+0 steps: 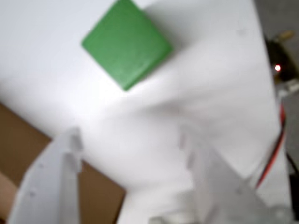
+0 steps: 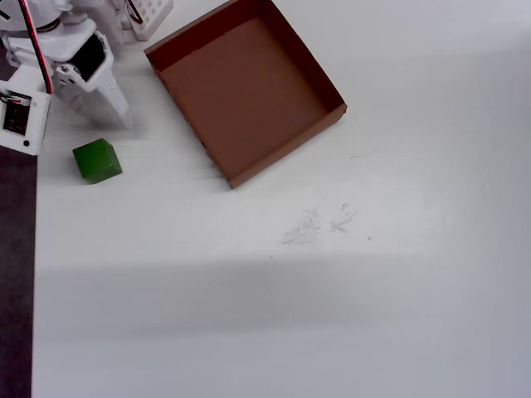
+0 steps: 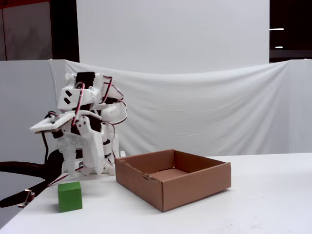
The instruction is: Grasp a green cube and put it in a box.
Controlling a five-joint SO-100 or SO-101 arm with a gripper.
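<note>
Approach stage, by the look of it. Gripper [image 1: 128, 140] spread wide, holding nothing. Green cube [image 1: 126, 43] ahead of the fingertips, untouched, on the table [image 2: 332, 315]. Box [image 2: 328, 87] off to one side. Best lowered straight, jaws square to opposite faces before closing.

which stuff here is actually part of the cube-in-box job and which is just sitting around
Part of the job:
- green cube, on the table, not yet grasped
- box, brown cardboard, empty
- gripper, open, above the table short of the cube

Just lying about:
- white gridded holder at the top edge of the overhead view
- faint scuff marks on the table
</note>
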